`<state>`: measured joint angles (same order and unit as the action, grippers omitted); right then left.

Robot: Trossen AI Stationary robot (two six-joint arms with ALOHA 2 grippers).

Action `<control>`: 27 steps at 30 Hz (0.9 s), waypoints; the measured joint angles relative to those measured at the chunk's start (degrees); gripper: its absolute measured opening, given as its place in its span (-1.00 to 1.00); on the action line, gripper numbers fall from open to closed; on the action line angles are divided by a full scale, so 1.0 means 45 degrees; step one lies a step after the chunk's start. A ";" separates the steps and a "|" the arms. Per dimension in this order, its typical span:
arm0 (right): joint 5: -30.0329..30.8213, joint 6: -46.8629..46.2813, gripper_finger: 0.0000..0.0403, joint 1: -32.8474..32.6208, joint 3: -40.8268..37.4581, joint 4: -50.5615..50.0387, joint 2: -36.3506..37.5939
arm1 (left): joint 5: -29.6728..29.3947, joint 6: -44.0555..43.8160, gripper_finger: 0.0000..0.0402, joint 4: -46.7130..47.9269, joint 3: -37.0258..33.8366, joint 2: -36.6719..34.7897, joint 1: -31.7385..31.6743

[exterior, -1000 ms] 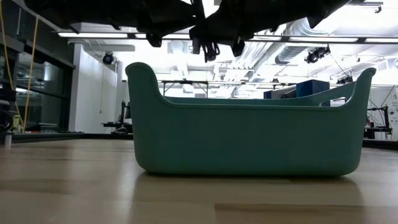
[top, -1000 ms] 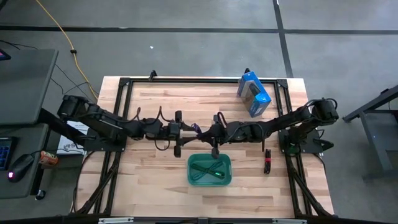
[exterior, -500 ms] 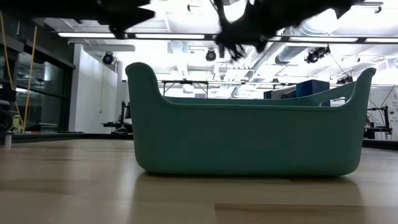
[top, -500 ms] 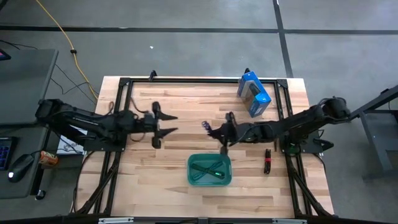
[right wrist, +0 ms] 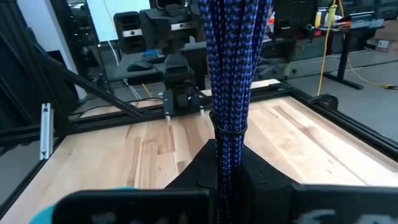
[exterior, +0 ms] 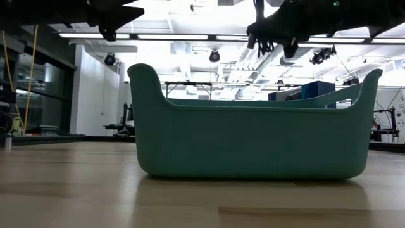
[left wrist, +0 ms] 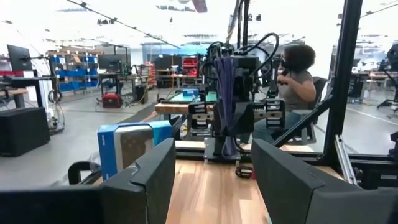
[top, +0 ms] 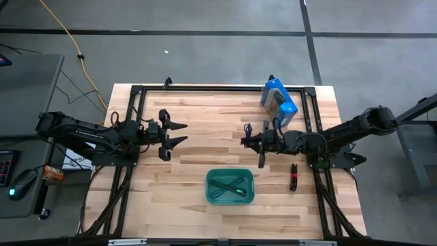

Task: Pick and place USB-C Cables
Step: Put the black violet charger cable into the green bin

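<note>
The right gripper is pinching the braided purple-blue USB-C cable, its length running up and down between the shut fingertips, above bare wood behind the teal plastic tub, facing the open, empty left gripper.

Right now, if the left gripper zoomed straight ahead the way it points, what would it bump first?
Probably the right gripper, facing it across the table, shut on the purple-blue cable. Nothing seems to lie between it and the left gripper, though depth is unclear.
</note>
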<state>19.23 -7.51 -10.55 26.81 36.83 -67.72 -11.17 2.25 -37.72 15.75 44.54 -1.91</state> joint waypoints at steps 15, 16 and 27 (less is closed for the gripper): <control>-0.0530 -0.0689 -0.99 -0.0126 0.0173 -0.0247 -0.0049 | -0.0016 0.0313 -0.06 0.0036 0.0000 0.0032 0.0000; -0.0546 -0.0809 -0.99 -0.0252 0.0425 -0.0677 -0.0055 | -0.0021 0.0313 -0.06 0.0036 0.0000 0.0032 0.0000; 0.0181 -0.2145 -0.99 -0.2717 0.5917 -0.8003 -0.3396 | -0.0045 0.0321 -0.06 0.0031 0.0000 0.0037 0.0000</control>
<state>20.04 -17.16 -22.78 53.43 0.82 -83.01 -11.38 3.70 -37.58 15.75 44.71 -1.91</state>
